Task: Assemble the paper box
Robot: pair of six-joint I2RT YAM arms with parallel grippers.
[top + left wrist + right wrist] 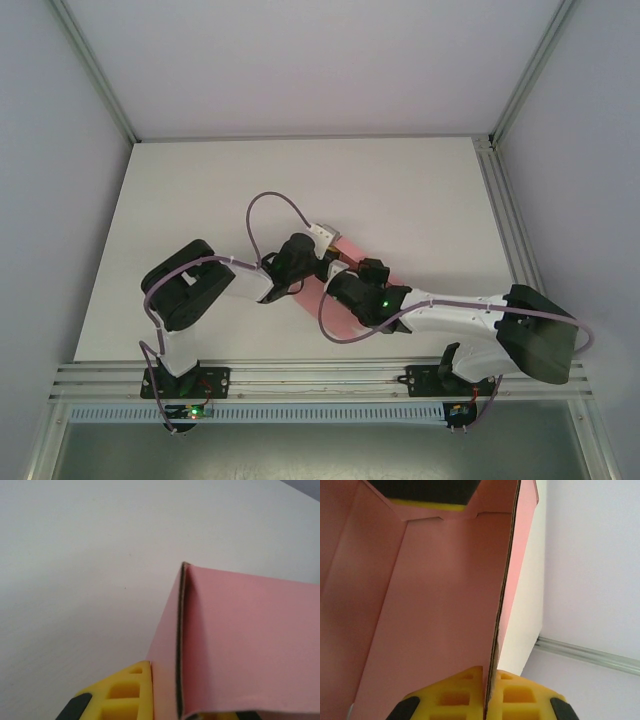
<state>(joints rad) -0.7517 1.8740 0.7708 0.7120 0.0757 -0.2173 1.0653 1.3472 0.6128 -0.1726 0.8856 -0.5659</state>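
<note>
- Clamping a doubled edge of the box (240, 640) in the left gripper (180, 711), yellow fingers (131, 692) closed tight on thin card; bites only a narrow strip near one corner.
- Could lose that strip under a sideways pull: matte card, small bite, nothing backing it.
- Holds the box mid-table between both wrists, partly folded up, walls raised rather than flat; exact fold state hard to read from above.
- Might crease or tear along a score line if pulled apart or twisted from two grips at once.
- Pinches another upright wall in the right gripper (489, 696), jaws closed on the card's edge, pink inner face spreading off to the left.
- Could buckle that wall if pushed along its own plane; could also bump the dark pad (425, 490) at the top of the right wrist view, probably the other gripper's, very near.
- Risks a snag as well on the purple cable (272, 194) looping close above the work.
- Sits over a plain white table (250, 170), matte and bare around the box; likely lets loose card slide freely.
- Stands within pale walls (300, 60), with aluminium posts (105, 88) slanting up at left and right, and a slotted rail (320, 372) along the near edge carrying both bases.
</note>
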